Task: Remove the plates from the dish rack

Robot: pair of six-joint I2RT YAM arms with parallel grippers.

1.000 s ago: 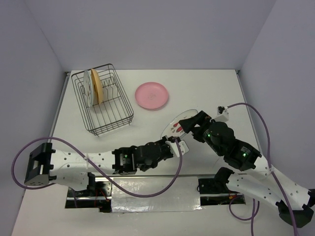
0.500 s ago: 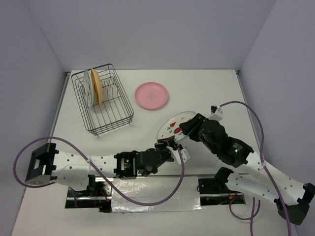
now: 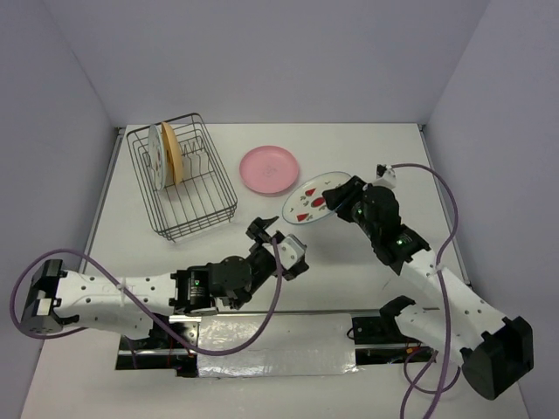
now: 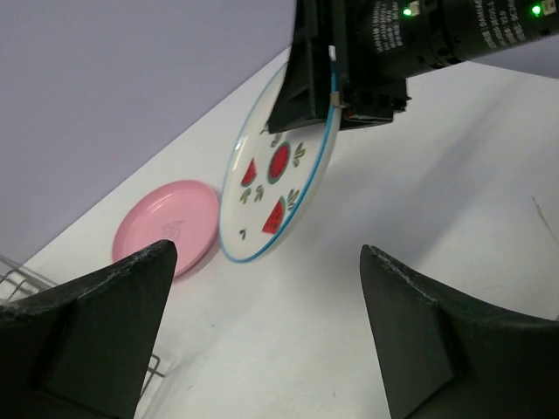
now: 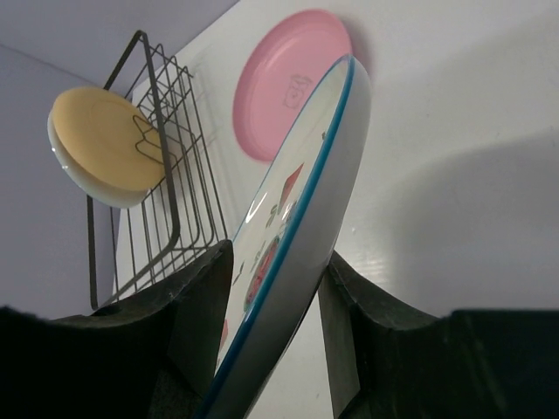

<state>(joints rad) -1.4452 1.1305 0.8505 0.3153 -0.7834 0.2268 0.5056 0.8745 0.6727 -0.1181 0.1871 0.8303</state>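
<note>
The left gripper (image 3: 278, 244) hangs high over the near part of the bench (image 3: 367, 148), its fingers spread wide with nothing between them. Just beyond it, the right gripper (image 3: 336, 195) has its fingers clamped on the rim of the watermelon-print plate (image 3: 308, 206), holding it tilted in the air above the bench and out of the rack. Farther back, the pink plate (image 3: 270, 169) lies flat on the bench, so that one looks finished. At the far left, the dish rack (image 3: 196, 209) holds the yellow-orange plate (image 3: 171, 154) upright between its prongs. A pale disc (image 3: 155, 155) beside it may be another plate. By my reckoning, one plate is down, one needs setting down, and the rack is not yet cleared.
</note>
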